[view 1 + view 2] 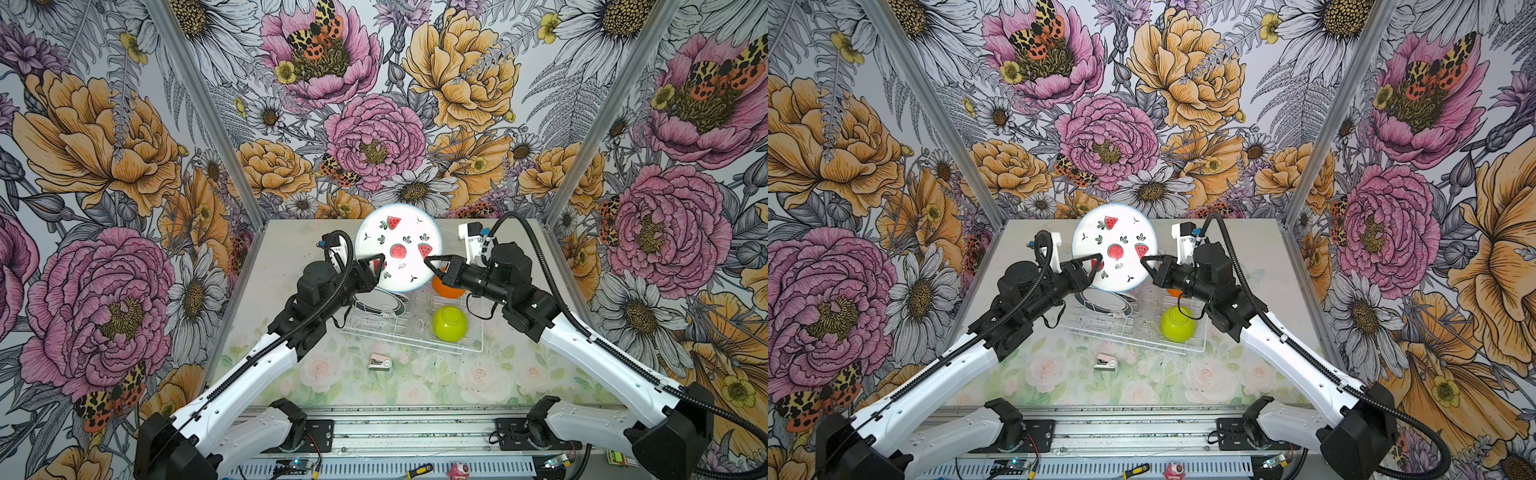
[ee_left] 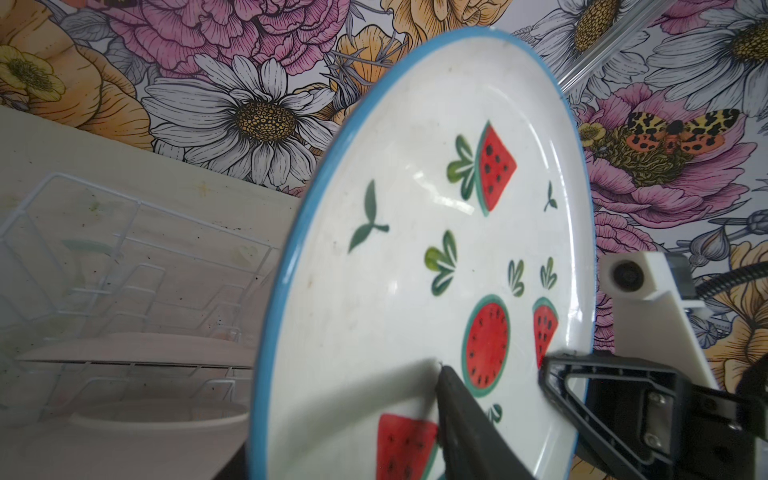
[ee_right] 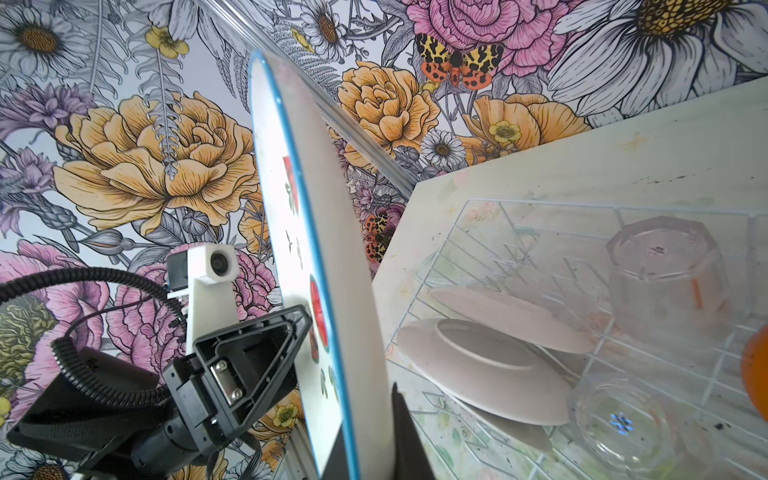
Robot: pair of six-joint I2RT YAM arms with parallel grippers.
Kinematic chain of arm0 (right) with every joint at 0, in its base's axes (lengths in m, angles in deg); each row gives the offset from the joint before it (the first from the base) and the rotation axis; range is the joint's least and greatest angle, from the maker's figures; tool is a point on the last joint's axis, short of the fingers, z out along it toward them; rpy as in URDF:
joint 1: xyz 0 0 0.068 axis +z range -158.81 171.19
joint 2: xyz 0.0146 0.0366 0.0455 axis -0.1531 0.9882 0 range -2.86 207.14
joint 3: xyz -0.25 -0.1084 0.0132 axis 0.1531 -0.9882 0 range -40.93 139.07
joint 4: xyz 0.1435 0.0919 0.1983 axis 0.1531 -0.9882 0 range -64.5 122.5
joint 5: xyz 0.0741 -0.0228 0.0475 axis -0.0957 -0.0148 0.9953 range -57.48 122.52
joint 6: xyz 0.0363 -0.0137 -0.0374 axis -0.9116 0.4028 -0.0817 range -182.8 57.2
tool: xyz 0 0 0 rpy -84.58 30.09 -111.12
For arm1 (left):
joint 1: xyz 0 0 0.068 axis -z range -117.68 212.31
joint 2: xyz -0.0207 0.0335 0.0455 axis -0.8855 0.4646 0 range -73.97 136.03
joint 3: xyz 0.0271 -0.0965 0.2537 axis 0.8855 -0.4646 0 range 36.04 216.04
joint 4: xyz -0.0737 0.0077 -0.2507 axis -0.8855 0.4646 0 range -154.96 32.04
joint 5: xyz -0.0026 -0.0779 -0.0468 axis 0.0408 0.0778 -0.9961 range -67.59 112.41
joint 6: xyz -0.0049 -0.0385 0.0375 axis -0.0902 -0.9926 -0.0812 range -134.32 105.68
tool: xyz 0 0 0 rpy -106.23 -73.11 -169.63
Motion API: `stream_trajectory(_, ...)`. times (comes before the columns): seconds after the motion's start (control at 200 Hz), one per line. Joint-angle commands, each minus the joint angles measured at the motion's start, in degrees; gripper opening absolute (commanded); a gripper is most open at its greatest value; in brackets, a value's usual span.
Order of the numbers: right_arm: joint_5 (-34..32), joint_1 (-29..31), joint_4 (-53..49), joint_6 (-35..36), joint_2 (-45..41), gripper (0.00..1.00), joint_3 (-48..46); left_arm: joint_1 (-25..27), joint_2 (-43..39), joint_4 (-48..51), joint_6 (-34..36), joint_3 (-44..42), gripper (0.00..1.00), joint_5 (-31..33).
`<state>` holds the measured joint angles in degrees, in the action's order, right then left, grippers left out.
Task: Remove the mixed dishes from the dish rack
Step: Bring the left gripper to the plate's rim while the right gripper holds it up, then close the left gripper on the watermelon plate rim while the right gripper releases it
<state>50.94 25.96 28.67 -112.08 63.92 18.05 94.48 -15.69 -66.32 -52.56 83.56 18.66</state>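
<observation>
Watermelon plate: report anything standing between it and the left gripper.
Nothing visible does. The left gripper is at the rim of the watermelon plate, one finger over its printed face; the right gripper clamps the opposite rim.

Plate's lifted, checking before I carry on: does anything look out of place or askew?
The three plates in the dish rack look slumped, leaning far over rather than standing upright. A small pink-white stapler-like object lies on the table in front of the rack and is no dish.
</observation>
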Motion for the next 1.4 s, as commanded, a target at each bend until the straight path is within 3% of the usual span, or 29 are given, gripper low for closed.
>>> stream_trajectory(0.0, 0.91, -0.19, 8.61, -0.85, 0.01, 0.0, 0.83, 0.22, -0.74, -3.14, 0.19, -0.51, 0.44, -2.94)
stream_trajectory(0.2, 2.5, -0.32, 9.99, -2.18, 0.76, 0.0, 0.42, 0.1, 0.21, -3.15, -0.86, -0.55, 0.4, -3.28)
stream_trajectory(0.405, 2.97, -0.46, 11.19, -2.82, 1.15, 0.04, -0.34, -0.15, 0.65, -2.6, -1.79, -0.27, 0.11, -2.58)
stream_trajectory(0.886, 4.79, -0.92, 13.1, -3.9, 2.99, 0.1, -0.66, -0.43, 1.77, -3.9, -1.73, -0.77, 0.0, -5.82)
stream_trajectory(1.156, 5.16, -1.52, 13.92, -3.9, 3.43, 0.09, -1.69, -0.61, 2.1, -4.08, -1.76, -1.28, 0.0, -7.06)
stream_trajectory(1.396, 4.36, -2.04, 14.38, -4.03, 2.41, 0.44, -3.08, -1.82, 1.84, -3.09, -2.34, -1.63, 0.0, -5.75)
